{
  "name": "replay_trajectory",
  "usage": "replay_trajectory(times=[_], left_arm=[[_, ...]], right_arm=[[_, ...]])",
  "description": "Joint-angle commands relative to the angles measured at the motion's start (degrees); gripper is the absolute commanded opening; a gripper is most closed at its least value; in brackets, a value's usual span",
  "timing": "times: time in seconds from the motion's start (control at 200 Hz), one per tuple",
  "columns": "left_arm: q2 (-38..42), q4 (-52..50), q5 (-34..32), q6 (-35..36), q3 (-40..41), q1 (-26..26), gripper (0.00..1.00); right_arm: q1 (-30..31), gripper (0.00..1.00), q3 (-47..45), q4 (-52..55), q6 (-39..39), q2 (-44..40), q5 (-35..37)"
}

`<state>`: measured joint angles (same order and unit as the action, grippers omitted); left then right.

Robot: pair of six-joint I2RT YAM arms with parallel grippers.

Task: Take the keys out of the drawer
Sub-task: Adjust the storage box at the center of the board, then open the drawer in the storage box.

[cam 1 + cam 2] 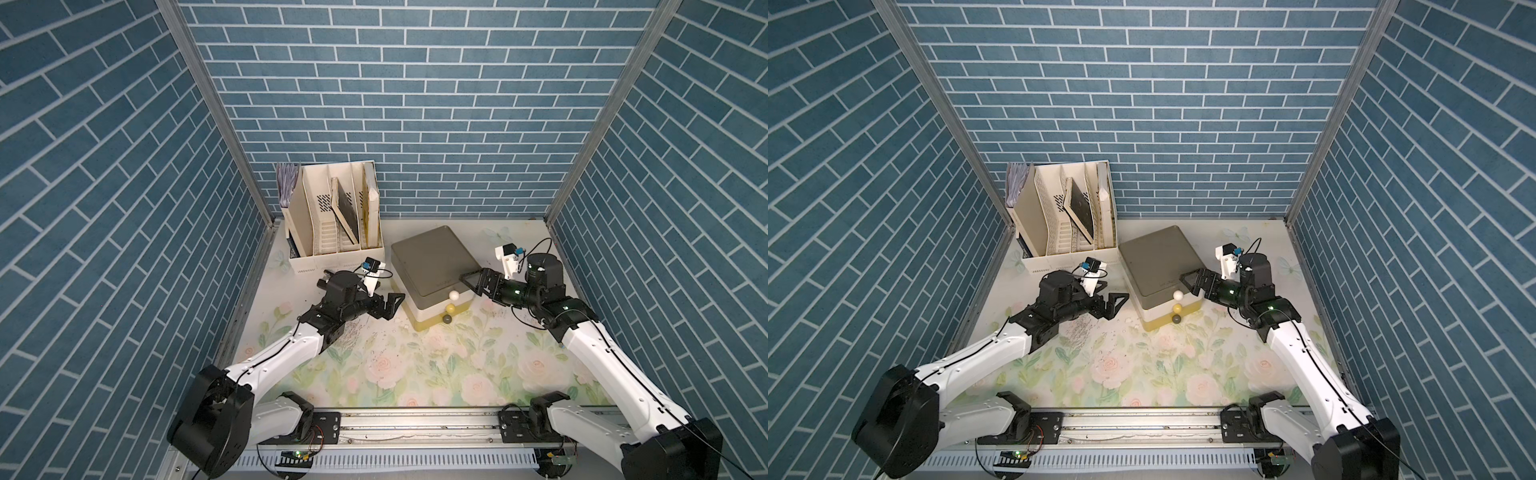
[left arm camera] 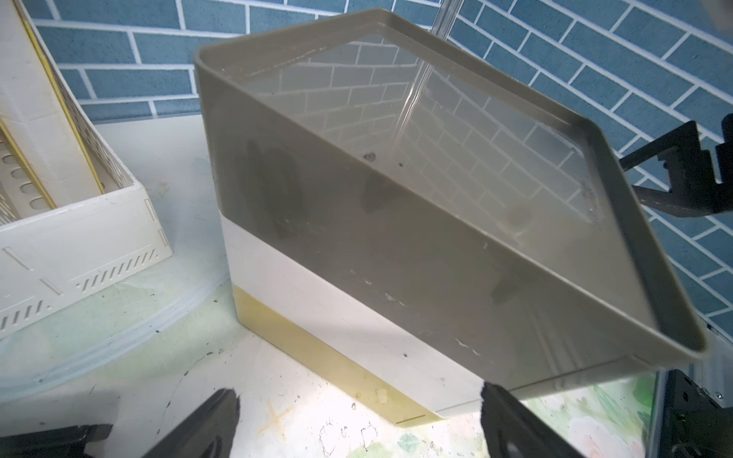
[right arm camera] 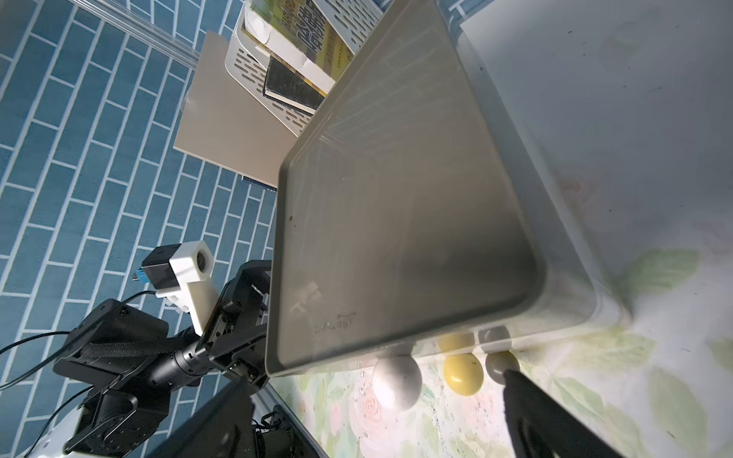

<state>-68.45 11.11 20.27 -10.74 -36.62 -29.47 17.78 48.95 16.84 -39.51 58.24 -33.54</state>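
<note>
The drawer unit (image 1: pixel 428 259) has a grey top, a white middle and a yellow base, and all its drawers are pushed in. The keys are hidden. On its front sit a white knob (image 1: pixel 454 295), a yellow knob (image 1: pixel 450 308) and a grey knob (image 1: pixel 446 319). My right gripper (image 1: pixel 471 286) is open at the unit's front right corner. In the right wrist view the white knob (image 3: pixel 396 380) lies just ahead of the right gripper (image 3: pixel 375 392). My left gripper (image 1: pixel 395 306) is open beside the unit's left wall (image 2: pixel 357 253), holding nothing.
A white file organizer (image 1: pixel 332 232) with books and folders stands at the back left, close behind my left arm. Blue brick walls close in the table on three sides. A metal rail (image 1: pixel 415 428) runs along the front edge.
</note>
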Motion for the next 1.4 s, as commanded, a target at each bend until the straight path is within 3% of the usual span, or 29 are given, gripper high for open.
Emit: replay_trajectory(times=[0.0, 0.19, 0.425, 0.815, 1.025, 1.395], left_arm=[[2.6, -2.5, -1.4, -0.3, 0.8, 0.8, 1.00], [8.8, -6.3, -3.4, -3.1, 1.2, 3.1, 1.00], [9.6, -16.4, -1.9, -5.6, -8.1, 4.4, 1.00], [-0.9, -18.7, 8.5, -5.7, -21.4, 4.4, 1.00], [-5.5, -19.0, 9.5, -5.3, -26.8, 3.8, 1.00], [-19.4, -23.4, 11.8, -3.1, -39.1, -1.7, 1.00]], right_arm=[[-1.3, 1.00, 0.7, 4.8, 3.8, -2.5, 0.9], [-3.3, 1.00, 2.3, 7.6, 5.0, -4.1, -0.4], [-5.5, 1.00, 3.5, 7.0, 5.6, -5.4, -1.8], [-10.7, 0.98, -0.1, -1.5, 1.6, -4.7, -7.7], [-15.2, 0.95, -4.3, -5.0, -0.6, -6.3, -11.2], [-15.4, 0.90, -10.7, -4.7, -0.8, -9.5, -13.2]])
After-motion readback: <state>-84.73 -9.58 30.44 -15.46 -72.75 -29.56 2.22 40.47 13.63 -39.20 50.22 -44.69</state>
